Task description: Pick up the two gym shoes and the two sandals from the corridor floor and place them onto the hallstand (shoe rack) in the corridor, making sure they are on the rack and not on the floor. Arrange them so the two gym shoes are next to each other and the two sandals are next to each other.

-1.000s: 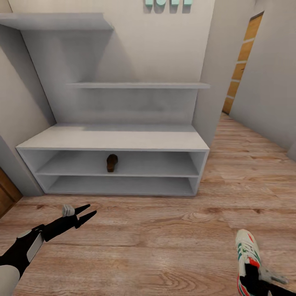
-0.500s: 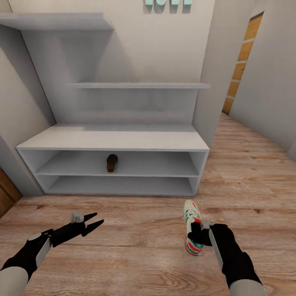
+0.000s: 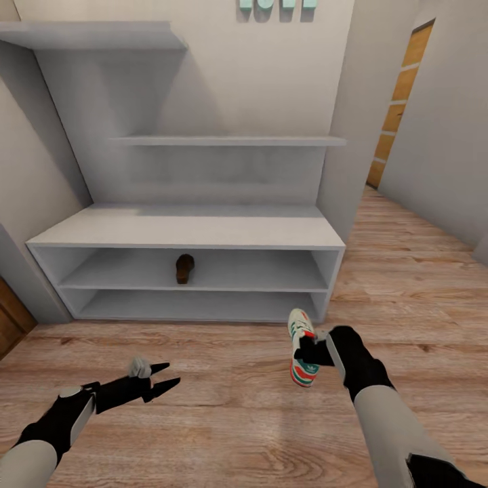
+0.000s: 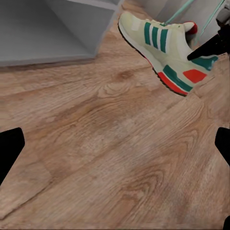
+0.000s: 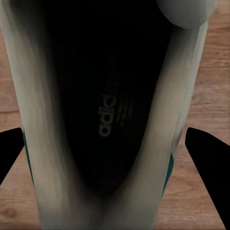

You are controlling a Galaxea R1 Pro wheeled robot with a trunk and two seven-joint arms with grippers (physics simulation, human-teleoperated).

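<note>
**Right claw carries a gym shoe in front of the hallstand**

The right claw grips one gym shoe at its heel end, the fingers closed on the collar. The shoe hangs above the corridor floor, toe pointing toward the hallstand, near the rack's right front corner. In the left wrist view the same gym shoe shows its white upper, green side stripes and red-orange patch, with a dark finger of the right claw pressed against its heel. In the right wrist view the shoe's dark inside lies directly between the two black fingertips, its pale walls running along either side, wood planks visible past the edges.

The left claw holds nothing; its two black fingers are spread wide and point toward the right, low over the floor, well apart from the shoe. The left wrist view shows its fingertips at the two edges of the frame with bare wood planks between them.

One dark brown sandal sits on the upper of the hallstand's two open shelf rows, near the middle, toward the front. The lower edge of the teal letters shows on the wall above the stepped shelves. A wooden door stands at the far right of the corridor.
</note>
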